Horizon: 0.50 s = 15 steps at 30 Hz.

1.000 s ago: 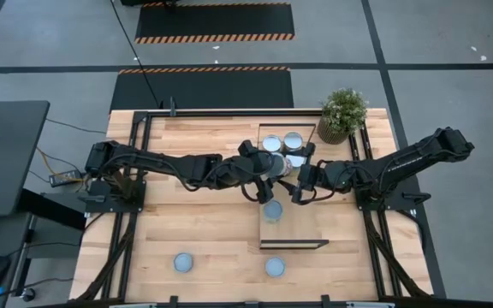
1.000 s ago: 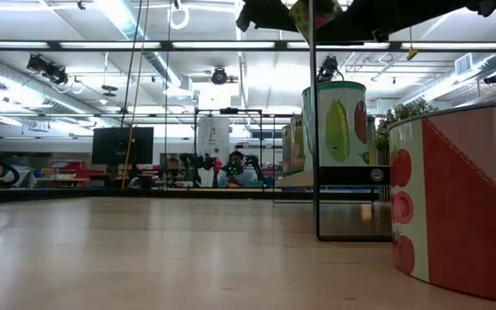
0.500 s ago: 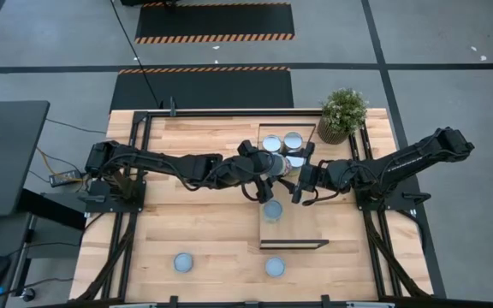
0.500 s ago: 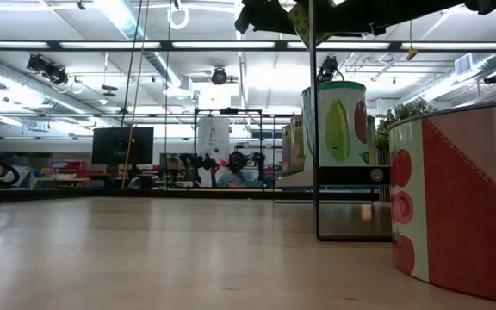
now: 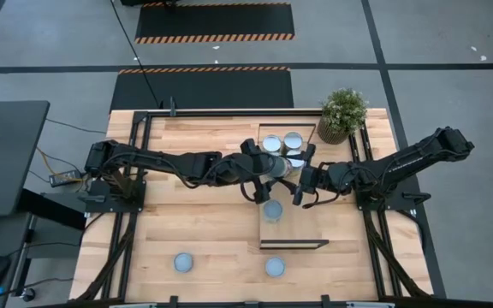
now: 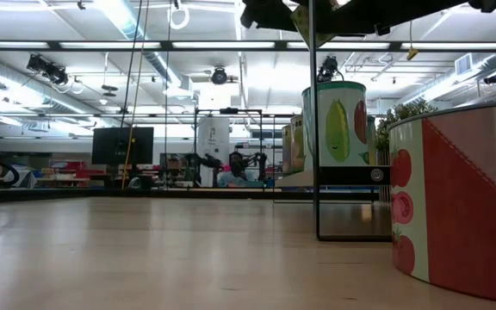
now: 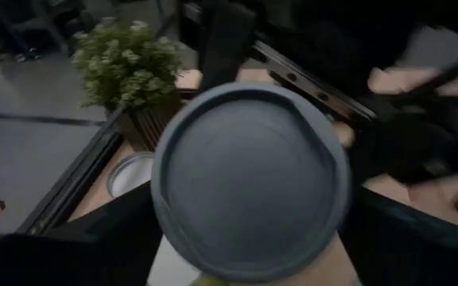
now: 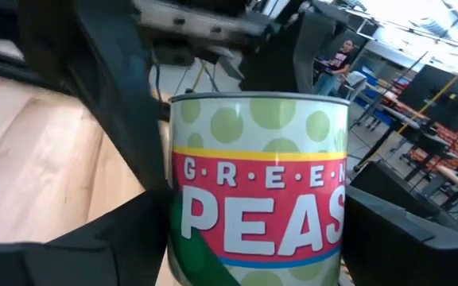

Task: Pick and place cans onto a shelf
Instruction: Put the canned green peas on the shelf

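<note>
Mid-handover above the shelf (image 5: 291,229): both the left hand (image 5: 268,174) and right hand (image 5: 300,184) bracket one can (image 8: 258,191), grip uncertain for each; next, one must let go cleanly

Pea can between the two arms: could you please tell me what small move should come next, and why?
Probably the left claw should back away and leave the pea can to the right claw. Both claws flank that one can above the shelf, which has bare board free for it.
</note>
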Each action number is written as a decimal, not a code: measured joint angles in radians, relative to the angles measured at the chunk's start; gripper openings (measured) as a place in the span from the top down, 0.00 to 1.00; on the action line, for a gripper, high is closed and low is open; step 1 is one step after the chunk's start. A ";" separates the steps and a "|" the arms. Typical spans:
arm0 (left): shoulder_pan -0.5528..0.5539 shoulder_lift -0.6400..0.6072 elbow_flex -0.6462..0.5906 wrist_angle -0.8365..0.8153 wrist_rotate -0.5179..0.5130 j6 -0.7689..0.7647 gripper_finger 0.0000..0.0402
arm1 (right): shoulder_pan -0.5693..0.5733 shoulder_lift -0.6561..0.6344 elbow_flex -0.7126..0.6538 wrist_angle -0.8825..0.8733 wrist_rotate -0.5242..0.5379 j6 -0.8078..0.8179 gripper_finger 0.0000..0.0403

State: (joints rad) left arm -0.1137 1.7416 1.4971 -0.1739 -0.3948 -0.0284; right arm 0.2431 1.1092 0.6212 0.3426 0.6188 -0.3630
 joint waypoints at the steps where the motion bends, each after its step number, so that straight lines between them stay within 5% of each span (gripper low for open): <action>1: -0.001 -0.002 0.000 -0.004 0.010 0.017 0.13 | 0.004 -0.003 0.000 -0.005 0.001 0.000 0.22; 6: -0.001 -0.010 0.000 0.003 0.034 0.054 0.02 | 0.019 -0.025 0.000 -0.039 0.017 0.006 0.22; 15: -0.046 -0.056 0.000 -0.063 -0.019 0.115 0.02 | 0.054 -0.145 0.000 -0.335 0.003 0.237 0.22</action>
State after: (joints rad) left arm -0.1596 1.6857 1.4975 -0.2369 -0.4141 0.0868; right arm 0.2967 0.9643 0.6209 0.0075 0.6215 -0.1259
